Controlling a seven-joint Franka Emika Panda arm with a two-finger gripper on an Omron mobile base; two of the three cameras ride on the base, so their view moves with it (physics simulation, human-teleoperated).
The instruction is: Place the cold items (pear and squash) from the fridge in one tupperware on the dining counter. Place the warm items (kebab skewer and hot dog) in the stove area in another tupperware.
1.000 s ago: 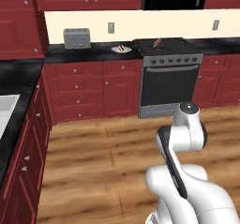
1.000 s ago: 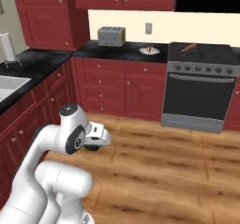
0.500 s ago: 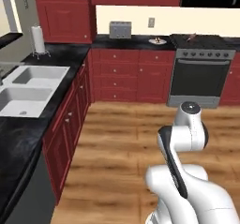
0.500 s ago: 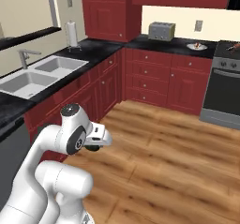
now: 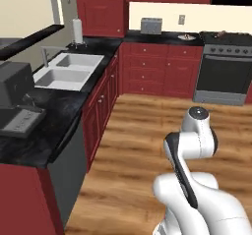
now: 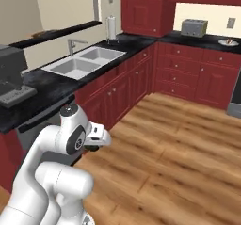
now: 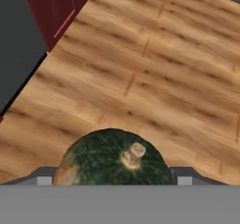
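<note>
The squash [image 7: 112, 160], a dark green ball with a pale stem stub, sits between my gripper's [image 7: 112, 178] fingers in the hand view, above the wooden floor. The gripper is shut on it. In the right base view the gripper [image 6: 96, 137] is tucked low and close to the arm, over the floor in front of the red cabinets. The stove [image 5: 224, 67] stands at the far right of the left base view, with a small brownish item on its top that is too small to make out. Pear, fridge and tupperware are out of view.
A black counter with a double sink [image 5: 66, 72] [image 6: 84, 61] runs along the left, with a dark coffee machine [image 5: 15, 94] at its near end. A paper towel roll [image 6: 111, 28], a toaster [image 5: 151, 25] and a small plate [image 5: 186, 37] stand on the back counter. Wooden floor lies ahead.
The base has turned left, so the whole scene slid right: the stove moved toward the right edge and the sink counter came into view. The arm kept its folded pose.
</note>
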